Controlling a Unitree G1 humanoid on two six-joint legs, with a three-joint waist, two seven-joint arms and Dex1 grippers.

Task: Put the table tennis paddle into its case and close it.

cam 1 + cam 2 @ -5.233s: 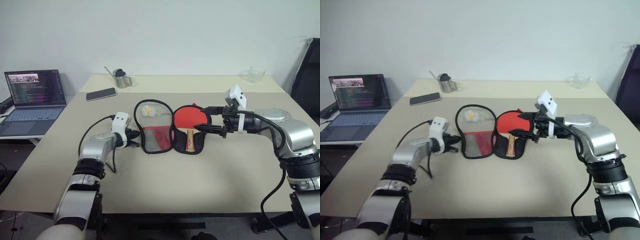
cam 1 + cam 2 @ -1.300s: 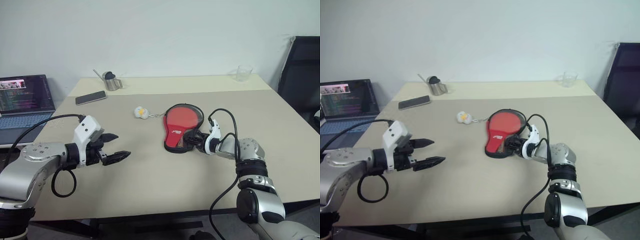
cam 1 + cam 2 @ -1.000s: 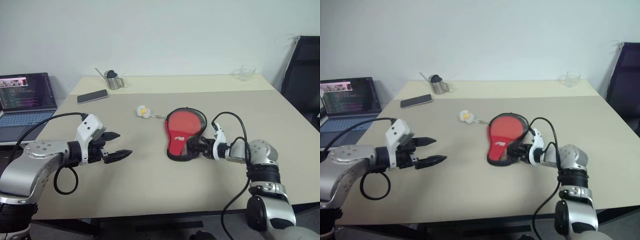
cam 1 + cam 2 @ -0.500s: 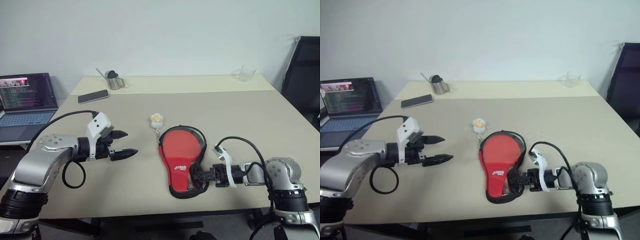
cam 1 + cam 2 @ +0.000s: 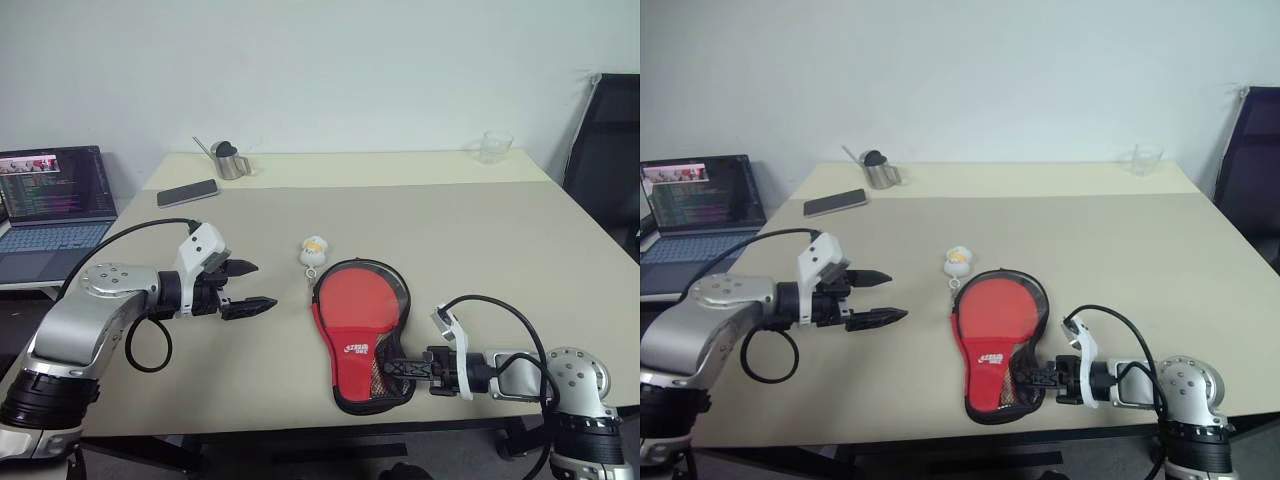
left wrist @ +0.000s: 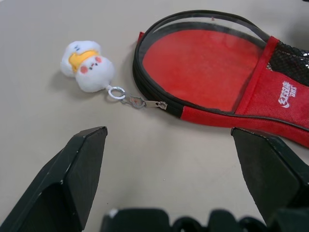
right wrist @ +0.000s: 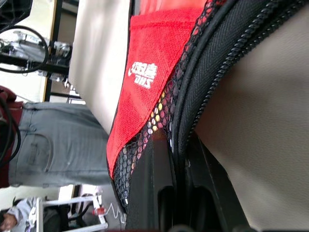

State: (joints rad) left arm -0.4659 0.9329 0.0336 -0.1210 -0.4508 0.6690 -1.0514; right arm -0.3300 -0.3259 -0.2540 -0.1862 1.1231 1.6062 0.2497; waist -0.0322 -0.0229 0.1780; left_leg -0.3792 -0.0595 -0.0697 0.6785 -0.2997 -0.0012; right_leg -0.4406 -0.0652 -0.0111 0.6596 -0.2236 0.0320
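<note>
The case (image 5: 360,312) lies flat near the table's front edge, red side up, with its white logo and mesh pocket toward me and a black zip rim all round. Its white charm (image 5: 314,248) rests on the table just beyond the round end, hooked to the zip pull (image 6: 145,103). My right gripper (image 5: 392,368) is shut on the zip rim at the case's narrow handle end. My left gripper (image 5: 263,285) hovers open to the left of the case, pointing at it, nothing between its fingers. The table tennis paddle shows through the case's clear window.
A laptop (image 5: 55,195) stands off the table's left side. A phone (image 5: 187,192) and a metal cup (image 5: 230,160) sit at the far left, a glass (image 5: 493,147) at the far right. A black chair (image 5: 605,150) stands on the right. A person in grey trousers (image 7: 53,145) is nearby.
The case, open five seconds ago with the paddle in it, is now folded over. Over the last second my right gripper dragged it toward the front edge. The left gripper stayed open.
</note>
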